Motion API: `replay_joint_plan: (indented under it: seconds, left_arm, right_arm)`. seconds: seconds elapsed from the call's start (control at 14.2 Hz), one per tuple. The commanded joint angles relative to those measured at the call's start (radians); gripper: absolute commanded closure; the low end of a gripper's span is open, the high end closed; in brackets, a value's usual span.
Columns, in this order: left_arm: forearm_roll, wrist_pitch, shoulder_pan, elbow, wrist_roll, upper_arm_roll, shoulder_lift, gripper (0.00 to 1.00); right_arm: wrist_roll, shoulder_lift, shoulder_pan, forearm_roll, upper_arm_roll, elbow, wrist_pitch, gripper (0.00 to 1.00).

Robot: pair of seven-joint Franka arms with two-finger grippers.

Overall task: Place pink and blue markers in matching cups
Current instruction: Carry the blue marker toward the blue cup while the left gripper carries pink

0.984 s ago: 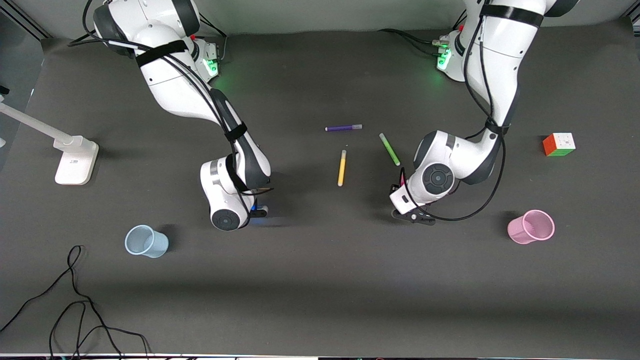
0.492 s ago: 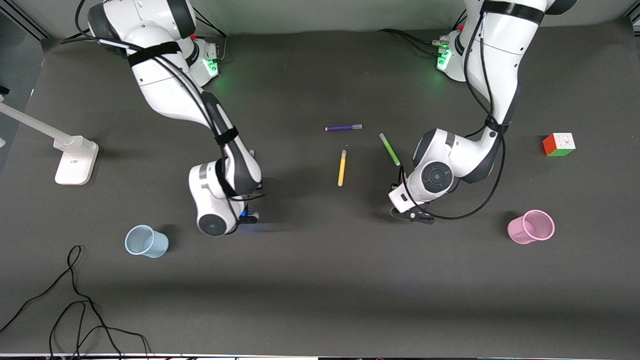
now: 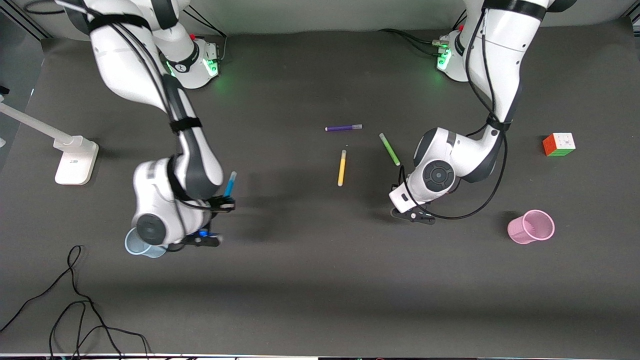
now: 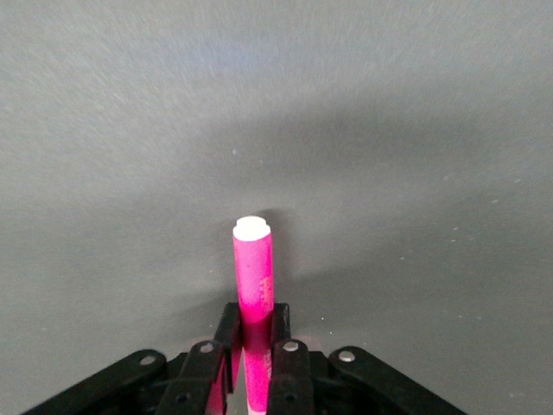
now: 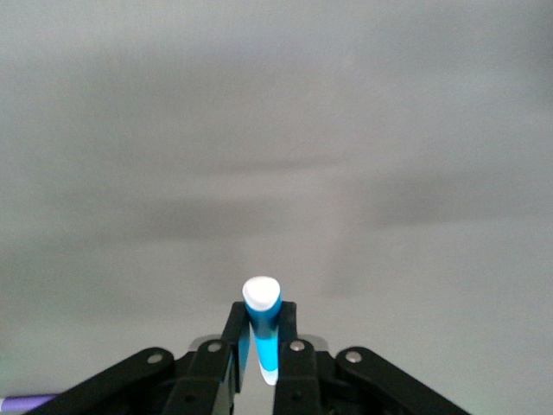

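Markers number five in all: one blue, one pink, one purple, one yellow, one green. Going across the front view from the right arm's end of the table, a white lamp base (image 3: 76,160) stands first, then the pale blue cup (image 3: 136,244), a ribbed translucent tumbler, largely covered by the right arm's wrist. The right gripper (image 3: 220,207) hangs just beside that cup, jaws clamped on the blue marker (image 3: 230,184); in the right wrist view the blue marker (image 5: 262,328) is bright blue with a white rounded end, pinched between the black fingers (image 5: 232,341).

Mid-table lie the purple marker (image 3: 343,128), the yellow marker (image 3: 342,168) and the green marker (image 3: 389,149), each apart from the others. The left gripper (image 3: 411,214) is low over the mat, jaws closed on the pink marker (image 4: 254,277), magenta with a flat white end. Toward the left arm's end, the pale pink cup (image 3: 531,227) stands well apart from that gripper, with one colour cube (image 3: 559,144) farther from the camera. Cups total two.
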Motion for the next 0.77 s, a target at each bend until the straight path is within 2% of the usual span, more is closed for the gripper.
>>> replay_joint_plan:
  seconds: [0.0, 0.35, 0.49, 0.7]
  left_arm:
    - [0.003, -0.206, 0.025, 0.070, 0.009, 0.006, -0.096, 1.00]
    - [0.009, -0.313, 0.082, 0.070, 0.065, 0.050, -0.272, 1.00]
    - [0.009, -0.316, 0.151, 0.070, 0.212, 0.052, -0.306, 1.00]
    - [0.012, -0.289, 0.316, 0.084, 0.546, 0.050, -0.314, 1.00]
  right_arm:
    - [0.039, -0.072, 0.004, -0.120, -0.031, 0.020, -0.014, 1.00]
    - [0.062, -0.093, 0.008, -0.148, -0.189, 0.115, 0.013, 1.00]
    - [0.080, -0.093, 0.002, -0.159, -0.246, 0.118, 0.117, 1.00]
    - [0.069, -0.067, -0.010, -0.162, -0.280, 0.097, 0.244, 1.00]
